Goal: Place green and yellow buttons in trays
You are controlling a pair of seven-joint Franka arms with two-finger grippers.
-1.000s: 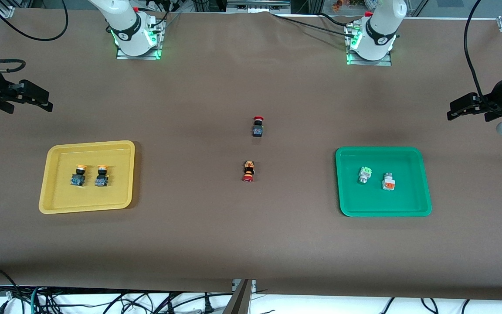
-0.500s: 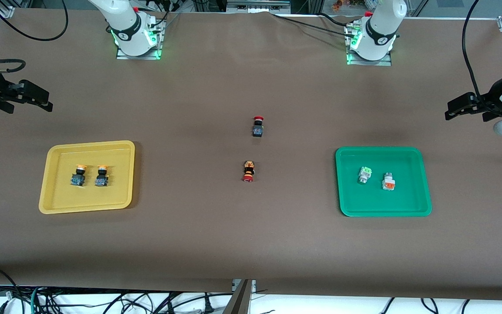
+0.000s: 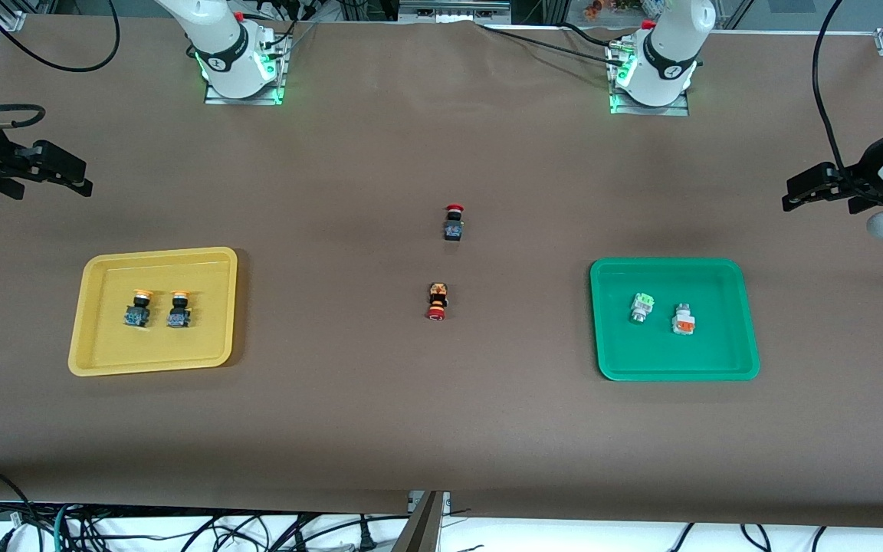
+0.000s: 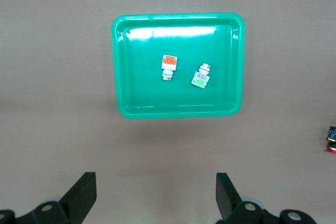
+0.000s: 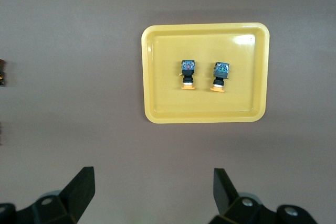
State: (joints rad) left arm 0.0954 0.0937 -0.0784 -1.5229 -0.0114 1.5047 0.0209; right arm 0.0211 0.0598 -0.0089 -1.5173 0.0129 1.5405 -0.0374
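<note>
The yellow tray (image 3: 104,337) holds two yellow-capped buttons (image 3: 137,307) (image 3: 178,307) side by side. The green tray (image 3: 710,353) holds a green-faced button (image 3: 641,307) and an orange-faced button (image 3: 684,320). My right gripper (image 3: 81,178) is open and empty, raised over bare table at the right arm's end. The right wrist view shows its fingers (image 5: 154,192) wide apart, with the yellow tray (image 5: 168,98) below. My left gripper (image 3: 794,195) is open and empty over bare table at the left arm's end. Its wrist view (image 4: 156,195) shows the green tray (image 4: 147,93).
Two red-capped buttons lie mid-table between the trays. One has a black-blue body (image 3: 454,222). The other has an orange-black body (image 3: 437,300) and lies nearer the front camera. Cables hang at both table ends.
My left gripper has drifted very slightly toward the table's middle. Nothing else has moved.
</note>
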